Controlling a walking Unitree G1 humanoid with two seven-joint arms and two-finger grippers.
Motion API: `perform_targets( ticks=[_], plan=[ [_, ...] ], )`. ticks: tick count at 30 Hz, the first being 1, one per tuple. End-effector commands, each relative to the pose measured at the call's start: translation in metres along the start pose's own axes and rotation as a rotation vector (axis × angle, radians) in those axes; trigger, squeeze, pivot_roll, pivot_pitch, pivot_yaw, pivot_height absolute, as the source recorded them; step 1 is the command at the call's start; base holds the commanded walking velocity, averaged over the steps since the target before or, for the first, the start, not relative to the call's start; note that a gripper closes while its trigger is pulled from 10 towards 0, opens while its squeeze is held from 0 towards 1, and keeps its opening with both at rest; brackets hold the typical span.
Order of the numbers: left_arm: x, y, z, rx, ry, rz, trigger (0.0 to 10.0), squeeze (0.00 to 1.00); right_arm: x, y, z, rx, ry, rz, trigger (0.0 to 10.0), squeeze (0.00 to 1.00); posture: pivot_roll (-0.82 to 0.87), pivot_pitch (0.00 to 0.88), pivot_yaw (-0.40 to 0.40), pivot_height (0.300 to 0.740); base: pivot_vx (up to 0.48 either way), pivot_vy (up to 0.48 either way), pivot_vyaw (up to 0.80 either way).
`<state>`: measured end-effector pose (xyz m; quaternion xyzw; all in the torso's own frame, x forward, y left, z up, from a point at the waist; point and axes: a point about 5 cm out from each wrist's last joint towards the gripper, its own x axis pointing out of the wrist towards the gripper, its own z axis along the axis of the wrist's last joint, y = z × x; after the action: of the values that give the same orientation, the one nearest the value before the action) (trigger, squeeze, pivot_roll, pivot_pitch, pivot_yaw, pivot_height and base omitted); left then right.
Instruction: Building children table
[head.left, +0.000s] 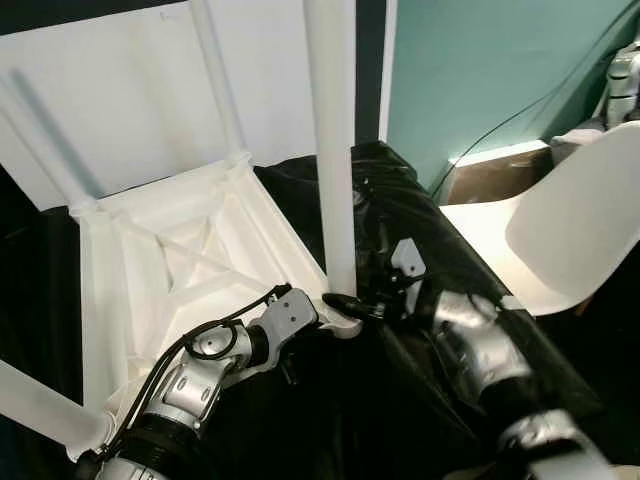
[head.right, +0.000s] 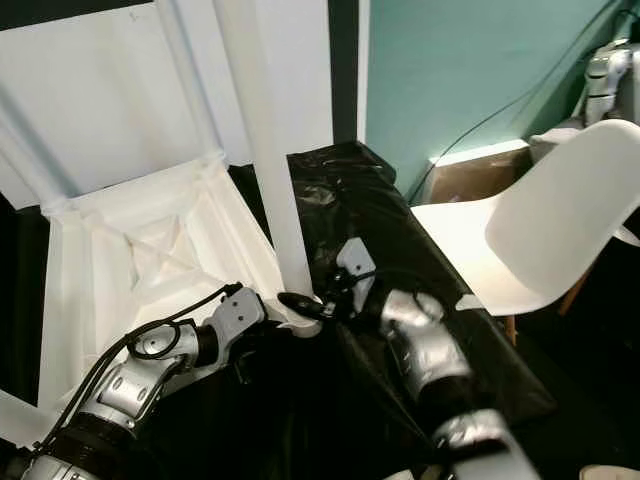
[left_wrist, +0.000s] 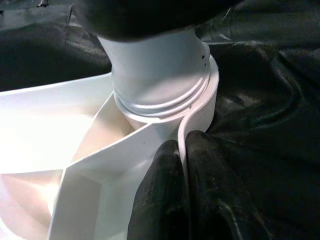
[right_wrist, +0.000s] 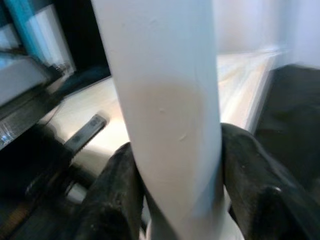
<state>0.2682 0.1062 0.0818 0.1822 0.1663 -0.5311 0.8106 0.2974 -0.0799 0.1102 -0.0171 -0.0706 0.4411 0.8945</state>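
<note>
A white children's table (head.left: 170, 260) lies upside down on a black sheet (head.left: 470, 250), its legs pointing up. The near-right leg (head.left: 332, 150) stands upright in its corner socket (left_wrist: 165, 95). My right gripper (head.left: 350, 305) is shut on this leg just above the socket, with a black finger (right_wrist: 250, 175) on each side of the white tube (right_wrist: 165, 100). My left gripper (left_wrist: 182, 147) is shut on the thin rim of the table's corner (left_wrist: 192, 125), right beside the socket. Other legs (head.left: 218, 80) rise at the far corners.
A white moulded chair (head.left: 560, 230) stands close on the right. Behind it are a teal wall (head.left: 480, 70), a cable and a brown box (head.left: 490, 175). A white panel (head.left: 110, 90) backs the table. Another leg (head.left: 40, 410) juts out at the near left.
</note>
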Motion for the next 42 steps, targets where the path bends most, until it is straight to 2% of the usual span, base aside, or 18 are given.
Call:
perform_targets(
  ticks=[1,3,11,12,13,14,16,17,22,23,24,25,29,34,35,37,38,42],
  plan=[
    [0.018,-0.046,-0.049,-0.197,0.13,-0.165,10.0,0.0,0.014,0.0,0.021,-0.008,-0.159,-0.157,0.0,0.0,0.07,0.0,-0.014,0.74,0.0,0.0,0.0],
    [0.017,-0.047,-0.049,-0.196,0.133,-0.174,10.0,0.0,0.007,-0.006,0.025,-0.025,-0.222,-0.302,0.0,0.0,0.06,0.0,0.0,0.74,0.0,0.0,0.0],
    [0.016,-0.047,-0.049,-0.192,0.135,-0.181,10.0,0.0,0.005,-0.004,0.02,-0.039,-0.186,-0.375,0.0,0.0,0.06,0.0,0.01,0.74,0.0,0.0,0.0],
    [0.016,-0.046,-0.048,-0.192,0.136,-0.181,10.0,0.0,0.007,-0.003,0.019,-0.034,-0.175,-0.364,4.7,0.0,0.06,0.0,0.01,0.74,0.0,0.0,0.0],
    [0.016,-0.046,-0.048,-0.192,0.136,-0.181,10.0,0.0,0.007,-0.003,0.019,-0.034,-0.175,-0.364,4.7,0.0,0.06,0.0,0.01,0.74,0.0,0.0,0.0],
    [0.015,-0.046,-0.048,-0.192,0.136,-0.181,10.0,0.0,0.009,-0.002,0.018,-0.031,-0.16,-0.343,10.0,0.0,0.06,0.0,0.012,0.74,0.0,0.0,0.0],
    [0.015,-0.045,-0.048,-0.191,0.136,-0.18,10.0,0.0,0.011,-0.002,0.017,-0.024,-0.144,-0.313,10.0,0.0,0.06,0.0,0.013,0.74,0.0,0.0,0.0],
    [0.015,-0.045,-0.048,-0.19,0.137,-0.179,10.0,0.0,0.011,-0.006,0.016,-0.021,-0.132,-0.292,10.0,1.0,0.06,0.0,0.015,0.74,0.0,0.0,0.0],
    [0.014,-0.043,-0.048,-0.189,0.138,-0.177,10.0,0.0,0.009,-0.014,0.015,-0.029,-0.097,-0.232,10.0,1.0,0.05,0.0,0.015,0.74,0.0,0.0,0.0],
    [0.014,-0.042,-0.048,-0.187,0.137,-0.176,10.0,0.0,0.008,-0.02,0.014,-0.043,-0.061,-0.167,10.0,0.41,0.05,0.0,0.016,0.74,0.0,0.0,0.0],
    [0.014,-0.042,-0.047,-0.186,0.137,-0.176,10.0,0.0,0.006,-0.023,0.013,-0.053,-0.036,-0.123,10.0,0.41,0.05,0.0,0.016,0.74,0.0,0.0,0.0],
    [0.015,-0.041,-0.047,-0.184,0.136,-0.176,10.0,0.0,0.004,-0.026,0.013,-0.067,0.004,-0.032,10.0,0.0,0.05,0.0,0.015,0.74,0.0,0.0,0.0],
    [0.016,-0.041,-0.046,-0.184,0.135,-0.177,10.0,0.0,0.002,-0.029,0.012,-0.06,0.044,0.051,10.0,0.0,0.05,0.0,0.01,0.74,0.0,0.0,0.0],
    [0.016,-0.04,-0.045,-0.185,0.129,-0.169,10.0,0.0,-0.007,-0.03,0.009,-0.083,0.174,0.331,10.0,0.0,0.06,0.0,0.0,0.74,0.0,0.0,0.0],
    [0.016,-0.04,-0.045,-0.188,0.128,-0.164,10.0,0.0,-0.008,-0.032,0.01,-0.093,0.206,0.385,6.4,0.0,0.07,0.0,-0.006,0.74,0.0,0.0,0.0],
    [0.016,-0.04,-0.045,-0.189,0.127,-0.16,10.0,0.0,-0.008,-0.034,0.011,-0.096,0.223,0.412,6.4,0.0,0.07,0.0,-0.007,0.74,0.0,0.0,0.0],
    [0.015,-0.04,-0.045,-0.191,0.127,-0.158,10.0,0.0,-0.007,-0.036,0.013,-0.097,0.217,0.423,0.0,0.0,0.07,0.0,-0.008,0.74,0.0,0.0,0.0],
    [0.015,-0.041,-0.046,-0.193,0.127,-0.155,10.0,0.0,-0.003,-0.04,0.02,-0.102,0.195,0.448,0.0,0.0,0.08,0.0,-0.007,0.74,0.0,0.0,0.0]
  ],
)
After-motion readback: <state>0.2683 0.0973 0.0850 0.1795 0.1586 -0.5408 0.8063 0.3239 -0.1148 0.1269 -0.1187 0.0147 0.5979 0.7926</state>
